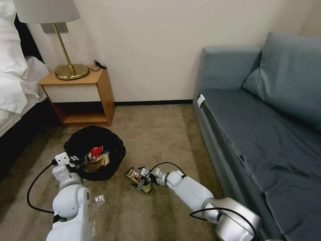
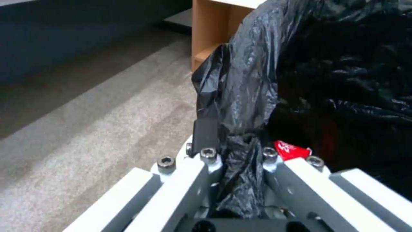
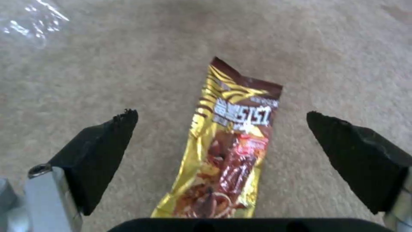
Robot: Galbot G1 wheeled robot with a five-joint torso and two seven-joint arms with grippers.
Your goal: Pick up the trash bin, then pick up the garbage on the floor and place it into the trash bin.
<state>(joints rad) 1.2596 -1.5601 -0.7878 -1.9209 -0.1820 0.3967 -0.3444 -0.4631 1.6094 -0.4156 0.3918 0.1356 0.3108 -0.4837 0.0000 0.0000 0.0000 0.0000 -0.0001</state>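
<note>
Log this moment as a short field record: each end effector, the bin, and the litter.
left end effector: shut on the black bag at the rim of the trash bin
right end effector: open, low over the carpet, straddling the gold-brown snack wrapper
in bin: red-and-white snack bag, crumpled brown paper bag
on floor: gold-brown snack wrapper; clear plastic piece beside the left arm

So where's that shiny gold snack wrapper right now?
The gold snack wrapper lies flat on the carpet between the sofa and the trash bin, with the right hand open around it.
</note>
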